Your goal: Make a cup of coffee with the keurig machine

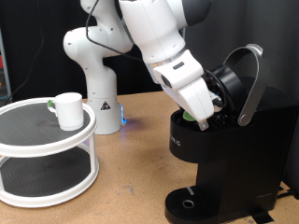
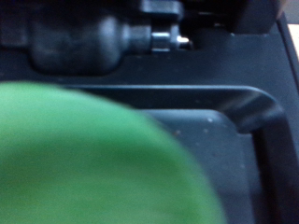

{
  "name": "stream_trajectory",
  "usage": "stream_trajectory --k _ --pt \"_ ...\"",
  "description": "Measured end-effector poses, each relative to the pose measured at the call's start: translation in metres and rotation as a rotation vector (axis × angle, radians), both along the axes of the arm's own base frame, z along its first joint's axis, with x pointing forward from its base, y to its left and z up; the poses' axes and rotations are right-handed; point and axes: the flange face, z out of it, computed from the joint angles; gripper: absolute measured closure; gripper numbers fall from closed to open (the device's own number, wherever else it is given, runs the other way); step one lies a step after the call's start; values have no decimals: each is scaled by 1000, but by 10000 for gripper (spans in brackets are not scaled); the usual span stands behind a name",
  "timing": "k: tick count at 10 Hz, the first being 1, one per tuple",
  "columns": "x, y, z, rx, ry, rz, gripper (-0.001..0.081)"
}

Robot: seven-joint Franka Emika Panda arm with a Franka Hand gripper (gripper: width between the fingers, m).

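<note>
We see the gripper (image 1: 199, 114) pinching a green pod (image 1: 190, 116) inside the keurig's (image 1: 220, 159) raised lid (image 1: 245, 79). The cup (image 1: 68, 109) sits on the stand (image 1: 47, 177), well apart; brewing isn't started.

Franka arm (image 1: 140, 42): glossy white, rounded links.
Black joint bands, dark wrist section; white base by the tiered stand (image 1: 47, 154) w/ warning-triangle sticker.

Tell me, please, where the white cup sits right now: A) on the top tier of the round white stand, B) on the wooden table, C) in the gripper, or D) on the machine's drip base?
A: the cup stands on the upper tier of the round white stand, away from the keurig machine and the gripper.
</note>
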Motion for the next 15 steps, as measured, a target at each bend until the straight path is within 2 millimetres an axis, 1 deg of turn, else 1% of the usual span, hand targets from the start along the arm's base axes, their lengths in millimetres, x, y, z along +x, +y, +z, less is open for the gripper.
stream_trajectory --k 1,2,4,6,9,11,13,15 --pt "1 0 1 2 -4 -1 28" --pt "1 0 1 6 -7 -1 7" --pt "0 -2 4 24 -17 6 5" --pt "-3 -3 11 44 0 25 5" --pt "-16 -5 28 86 28 84 5" --pt "-25 -6 35 80 37 112 5" --pt "-30 -6 32 60 43 124 5" --pt "-31 -4 25 45 35 113 5"
